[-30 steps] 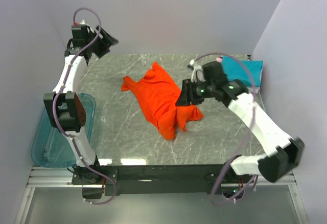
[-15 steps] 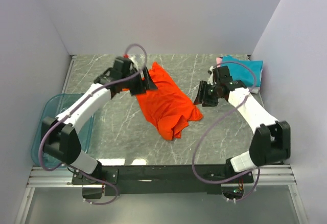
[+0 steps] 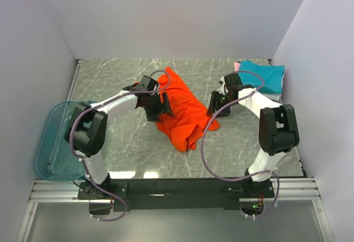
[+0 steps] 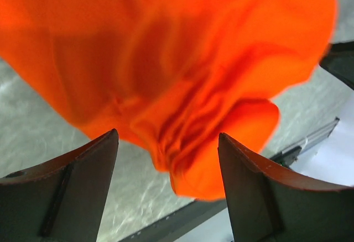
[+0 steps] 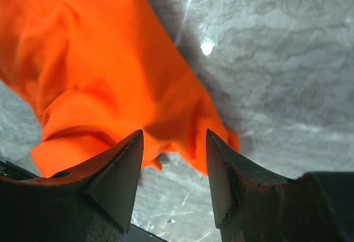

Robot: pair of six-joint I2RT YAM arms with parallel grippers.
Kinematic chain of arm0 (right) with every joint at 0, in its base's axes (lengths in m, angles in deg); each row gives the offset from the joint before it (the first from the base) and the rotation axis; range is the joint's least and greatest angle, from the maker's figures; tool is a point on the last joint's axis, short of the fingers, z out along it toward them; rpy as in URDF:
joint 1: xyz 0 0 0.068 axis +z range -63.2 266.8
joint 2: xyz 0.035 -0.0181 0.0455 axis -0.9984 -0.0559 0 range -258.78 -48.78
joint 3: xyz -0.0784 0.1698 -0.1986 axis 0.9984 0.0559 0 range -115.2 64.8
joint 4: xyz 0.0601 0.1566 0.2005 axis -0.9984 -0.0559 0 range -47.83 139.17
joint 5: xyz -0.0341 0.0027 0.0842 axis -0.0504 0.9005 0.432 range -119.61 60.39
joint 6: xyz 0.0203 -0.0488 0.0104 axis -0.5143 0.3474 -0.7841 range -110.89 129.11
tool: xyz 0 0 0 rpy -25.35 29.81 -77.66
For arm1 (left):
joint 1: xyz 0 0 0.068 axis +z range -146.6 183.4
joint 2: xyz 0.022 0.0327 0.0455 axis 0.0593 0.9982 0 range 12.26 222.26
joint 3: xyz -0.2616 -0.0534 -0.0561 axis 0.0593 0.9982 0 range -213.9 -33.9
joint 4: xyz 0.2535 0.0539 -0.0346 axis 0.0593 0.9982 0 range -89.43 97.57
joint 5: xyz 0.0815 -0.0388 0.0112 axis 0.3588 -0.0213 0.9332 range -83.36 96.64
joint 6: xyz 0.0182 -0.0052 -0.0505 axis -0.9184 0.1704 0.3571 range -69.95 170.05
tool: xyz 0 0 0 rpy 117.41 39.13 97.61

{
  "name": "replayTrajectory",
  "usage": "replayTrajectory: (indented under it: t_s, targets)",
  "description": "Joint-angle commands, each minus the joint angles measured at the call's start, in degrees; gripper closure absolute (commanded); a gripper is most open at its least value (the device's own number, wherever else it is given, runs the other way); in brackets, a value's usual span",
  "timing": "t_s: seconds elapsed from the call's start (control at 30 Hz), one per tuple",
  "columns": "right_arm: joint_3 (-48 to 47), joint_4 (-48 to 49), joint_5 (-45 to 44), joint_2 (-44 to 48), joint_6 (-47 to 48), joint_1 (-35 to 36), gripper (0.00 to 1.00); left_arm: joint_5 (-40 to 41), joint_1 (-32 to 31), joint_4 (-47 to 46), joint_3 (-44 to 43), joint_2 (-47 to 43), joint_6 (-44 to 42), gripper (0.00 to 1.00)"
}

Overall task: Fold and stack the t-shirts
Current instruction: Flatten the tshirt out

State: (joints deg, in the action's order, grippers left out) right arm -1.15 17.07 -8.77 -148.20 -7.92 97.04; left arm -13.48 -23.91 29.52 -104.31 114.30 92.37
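The orange shirt (image 3: 182, 115) lies crumpled near the middle of the table (image 3: 110, 76). One sleeve points toward the far left, and the near end is bunched into a fold.

The left gripper (image 3: 160, 108) is over the shirt's left side, low above the cloth; whether it touches cannot be told. In the left wrist view its fingers (image 4: 72, 189) stand wide apart with nothing clamped between them. The blurred orange folds lie beyond the tips, and a rumpled lobe of cloth shows in the gap.

The right gripper (image 3: 213, 105) is at the shirt's right edge, just beside the cloth. In the right wrist view its fingers (image 5: 116, 178) are parted at a middling width and grip nothing. The shirt's edge and bare grey marble show between the tips, and the bulk of the shirt lies to their left. The two grippers flank the shirt, one on each side.

At the far right corner of the table a teal shirt (image 3: 265, 77) lies folded, with a pink shirt (image 3: 237, 65) peeking out at its far left corner. A bin (image 3: 52, 148) of clear blue-green plastic sits at the table's left edge, well apart from the orange shirt.
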Motion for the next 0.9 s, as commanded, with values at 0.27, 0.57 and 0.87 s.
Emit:
replayTrajectory:
  t_s: [0.27, 0.57, 0.87]
  targets:
    - [-3.39, 2.04, 2.27, -6.4, 1.39, 0.13, 0.53, 6.14, 0.41, -2.32, -5.78, 8.78, 0.39, 0.21]
    - [-0.67, -0.51, 2.98, -5.09, 1.04, 6.36, 0.91, 11.41, 3.75, 0.58, -11.49, 14.4, -5.67, 0.21]
    - [1.09, -2.18, 7.89, -1.31, -2.56, 17.52, 0.95, 19.15, 5.34, 6.99, -24.77, 22.68, -13.23, 0.2]
